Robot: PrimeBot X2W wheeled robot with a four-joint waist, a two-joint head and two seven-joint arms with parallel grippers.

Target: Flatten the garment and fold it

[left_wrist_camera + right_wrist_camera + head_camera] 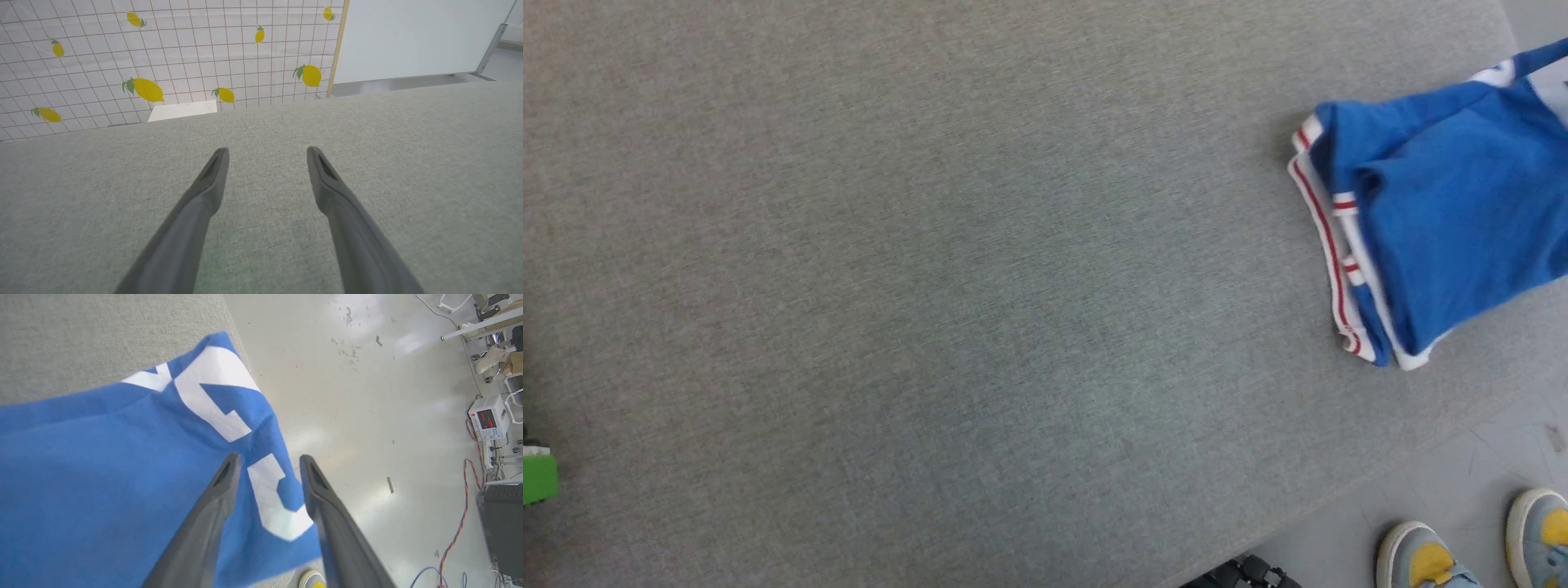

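One garment (pixel 1445 212) is all I have to work, a blue jersey shirt lying bunched and part-doubled at the right side of the grey padded surface (pixel 931 286), its red-and-white striped trim turned toward the middle. From my right wrist its white-lettered part (pixel 216 392) reaches past the edge of the surface, over the floor. I judge it light, soft and limp: it should sag from any pinch, drag along the cloth cover and let its layers slip over one another, so nothing here is fragile but nothing will hold a shape either. I would take it by the striped trim or at a hem corner, where the doubled edge gives my fingers something firmer, and mind that I catch only the layers I mean to. Of grippers I count two: my left gripper (pixel 267 150) hangs spread wide over bare grey surface, holding nothing; my right gripper (pixel 269 456) has its jaws parted with blue cloth showing between them, and I cannot tell whether they touch it. Two shoes (pixel 1421 559) of a person stand on the floor beside the surface.
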